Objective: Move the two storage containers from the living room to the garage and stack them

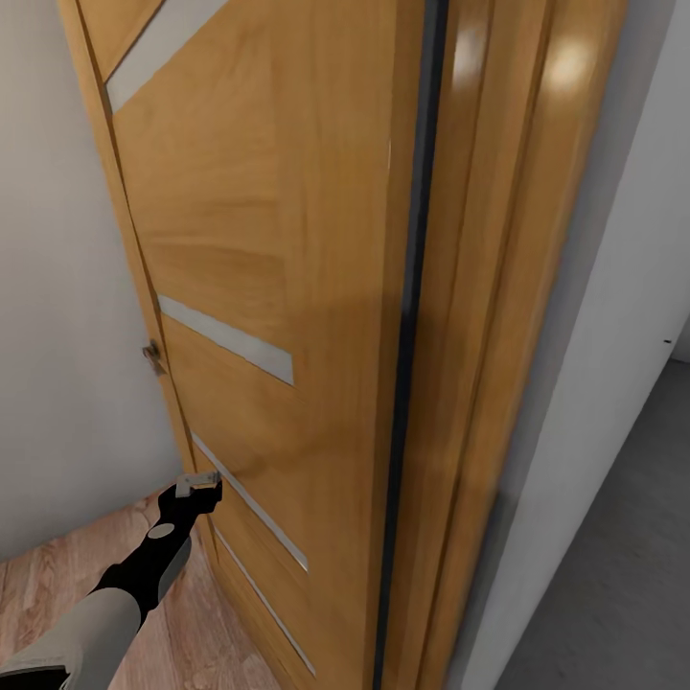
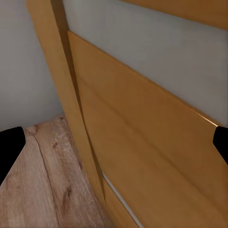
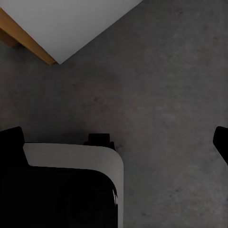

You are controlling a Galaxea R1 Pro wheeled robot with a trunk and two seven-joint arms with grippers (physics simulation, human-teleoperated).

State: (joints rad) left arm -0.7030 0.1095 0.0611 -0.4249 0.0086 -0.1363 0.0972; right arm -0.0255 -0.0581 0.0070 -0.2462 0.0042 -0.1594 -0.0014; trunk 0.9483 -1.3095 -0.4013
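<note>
Two rooms meet at the honey-coloured wooden door with slanted frosted strips [image 1: 268,287] in front of you; your left gripper [image 1: 198,487] hangs at its lower edge over the light wood-plank flooring [image 1: 57,585], fingers spread wide and empty in the left wrist view; the dark grey speckled concrete floor [image 1: 613,575] lies past the jamb to your right. Neither red-orange bin is visible, so I cannot tell which way they lie from either arm; your right gripper [image 3: 118,142] hangs over that concrete, tips wide apart, holding nothing.
</note>
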